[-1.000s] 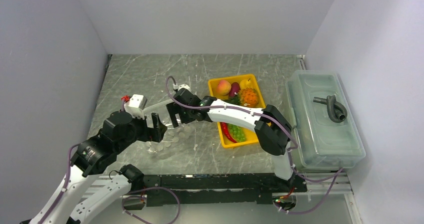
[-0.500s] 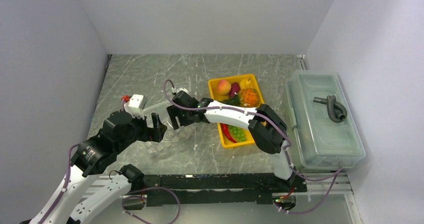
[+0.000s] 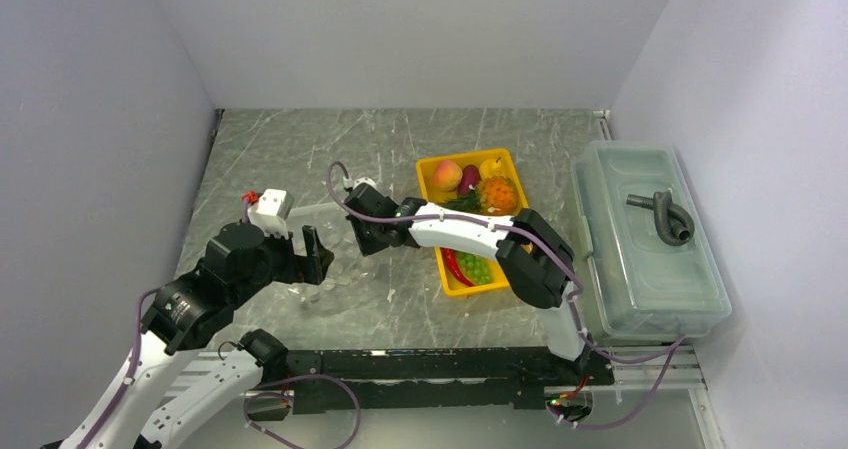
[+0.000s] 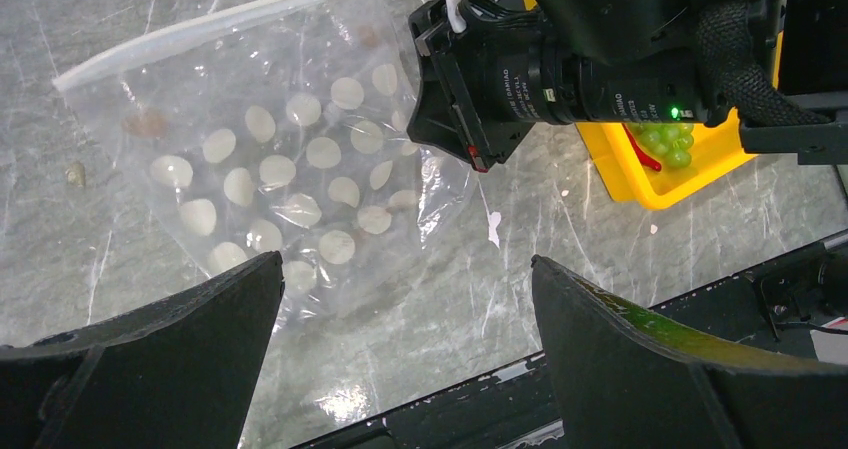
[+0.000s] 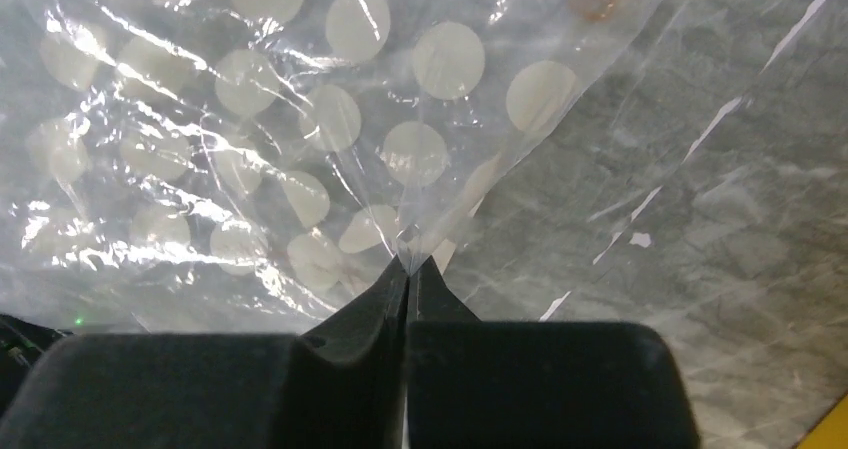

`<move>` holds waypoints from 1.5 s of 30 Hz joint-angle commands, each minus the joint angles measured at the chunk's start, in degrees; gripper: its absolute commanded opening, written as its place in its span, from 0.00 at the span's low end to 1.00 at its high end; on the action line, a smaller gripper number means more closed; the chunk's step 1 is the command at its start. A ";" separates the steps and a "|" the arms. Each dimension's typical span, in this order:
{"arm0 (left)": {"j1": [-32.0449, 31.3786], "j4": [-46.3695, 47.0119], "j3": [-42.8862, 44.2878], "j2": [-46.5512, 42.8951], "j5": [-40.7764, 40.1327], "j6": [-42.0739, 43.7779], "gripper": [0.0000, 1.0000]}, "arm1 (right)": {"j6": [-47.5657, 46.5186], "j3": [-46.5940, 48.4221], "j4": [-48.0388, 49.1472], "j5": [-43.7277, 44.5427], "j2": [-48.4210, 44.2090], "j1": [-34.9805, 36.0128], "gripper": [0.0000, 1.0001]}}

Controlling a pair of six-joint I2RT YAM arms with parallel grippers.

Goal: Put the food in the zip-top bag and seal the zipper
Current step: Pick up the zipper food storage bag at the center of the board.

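- Grey marbled tabletop [image 3: 300, 149] carries our zip-top bag [image 4: 290, 169], lying at nine o'clock from the yellow tray [image 4: 700, 169].
- We see clear crinkled film with white dots; its pale zipper [image 4: 210, 27] runs along the twelve o'clock edge.
- Our right gripper [image 5: 408, 267] pinches the film at the bag's three o'clock side.
- Our left gripper [image 4: 405, 261] gapes wide near its nine o'clock edge.

Table top [image 3: 300, 149]: grey, stone-look surface with white veins, filling the centre of the top view. Back wall [image 3: 420, 39], left wall [image 3: 90, 149] and right wall [image 3: 760, 119]: plain, pale grey, unmarked. Narrow dark gap where table meets left wall, upper left. Lighting even; soft glare patch low in the left wrist view.
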 commanded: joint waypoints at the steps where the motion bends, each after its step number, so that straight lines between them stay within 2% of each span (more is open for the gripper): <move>1: 0.23 0.81 0.87 -0.50 -0.74 -0.62 1.00 | -0.99 -1.14 1.85 1.14 -2.35 0.32 0.00; 28: 0.50 0.53 0.82 0.02 -2.40 -1.41 1.00 | -16.35 -19.80 12.02 3.95 -25.08 2.42 0.00; 45: 0.72 1.39 3.28 7.75 -3.57 -0.91 1.00 | -23.50 -28.81 8.31 3.81 -44.47 2.43 0.00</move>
